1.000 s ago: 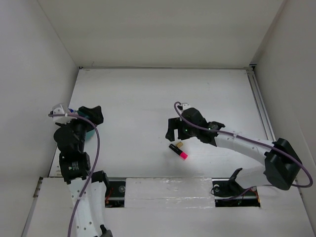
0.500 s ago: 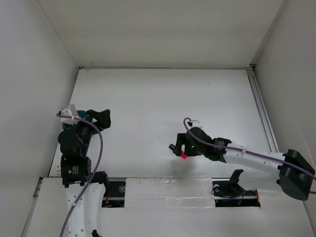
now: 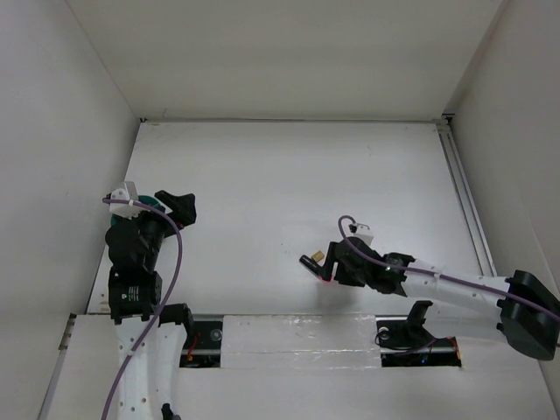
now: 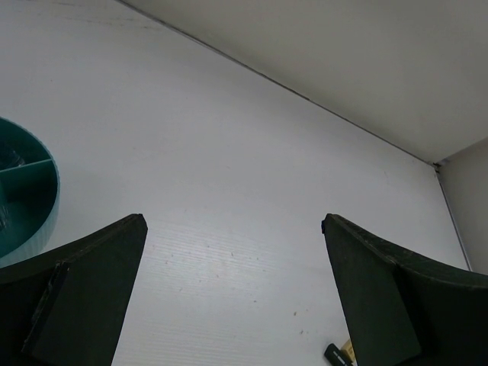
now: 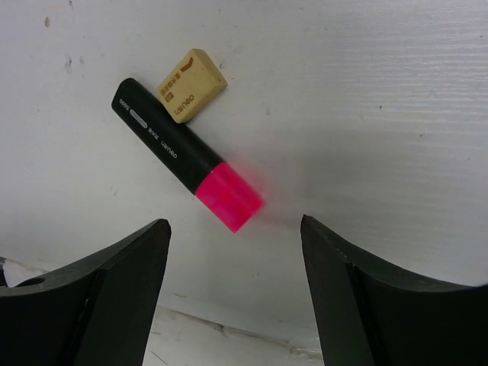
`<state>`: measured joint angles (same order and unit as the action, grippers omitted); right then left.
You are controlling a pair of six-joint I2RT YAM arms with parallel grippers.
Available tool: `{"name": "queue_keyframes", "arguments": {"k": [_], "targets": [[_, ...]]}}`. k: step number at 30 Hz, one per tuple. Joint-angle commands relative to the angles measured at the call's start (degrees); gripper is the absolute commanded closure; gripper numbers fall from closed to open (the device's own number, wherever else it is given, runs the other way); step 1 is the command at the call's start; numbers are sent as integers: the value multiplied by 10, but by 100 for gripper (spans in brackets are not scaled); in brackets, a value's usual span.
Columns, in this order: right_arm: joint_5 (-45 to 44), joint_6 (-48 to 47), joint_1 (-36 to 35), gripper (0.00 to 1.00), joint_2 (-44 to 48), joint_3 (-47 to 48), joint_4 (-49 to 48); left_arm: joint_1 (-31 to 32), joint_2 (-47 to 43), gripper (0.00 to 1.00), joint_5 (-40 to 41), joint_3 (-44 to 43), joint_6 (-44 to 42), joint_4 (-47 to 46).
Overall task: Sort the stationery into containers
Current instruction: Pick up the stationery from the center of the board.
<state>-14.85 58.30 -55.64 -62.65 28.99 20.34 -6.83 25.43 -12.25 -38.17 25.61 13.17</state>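
A black marker with a pink end (image 5: pixel 183 156) lies flat on the white table, its pink end toward my right gripper (image 5: pixel 235 225). That gripper is open, and the pink end sits just ahead of its fingertips, untouched. A tan eraser (image 5: pixel 191 85) rests against the marker's black end. From above, the marker (image 3: pixel 311 262) and eraser (image 3: pixel 320 255) lie beside the right gripper (image 3: pixel 330 267). The teal round container (image 4: pixel 23 200), with inner dividers, shows at the left edge of the left wrist view. My left gripper (image 4: pixel 232 221) hangs open and empty to its right. Overhead, the left gripper (image 3: pixel 182 208) mostly hides the container (image 3: pixel 154 206).
The near table edge with a taped strip (image 3: pixel 289 331) runs just on the near side of the right gripper. White walls enclose the table on the left, back and right, and a rail (image 3: pixel 464 192) runs along the right side.
My right gripper has moved toward the near edge and down to the marker's pink end, its jaws narrowing. The left gripper shifted slightly right of the container.
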Motion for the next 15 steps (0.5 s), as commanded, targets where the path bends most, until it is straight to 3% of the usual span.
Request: {"name": "queue_keyframes", "arguments": {"k": [1, 6, 15], "targets": [[-23, 30, -17, 25, -1, -2, -14, 2, -1, 0, -11, -16, -5, -18], [-56, 51, -33, 25, -7, 4, 5, 2, -1, 0, -16, -16, -5, -24], [-80, -49, -40, 24, -47, 44, -8, 2, -1, 0, -16, -16, -5, -24]]}}
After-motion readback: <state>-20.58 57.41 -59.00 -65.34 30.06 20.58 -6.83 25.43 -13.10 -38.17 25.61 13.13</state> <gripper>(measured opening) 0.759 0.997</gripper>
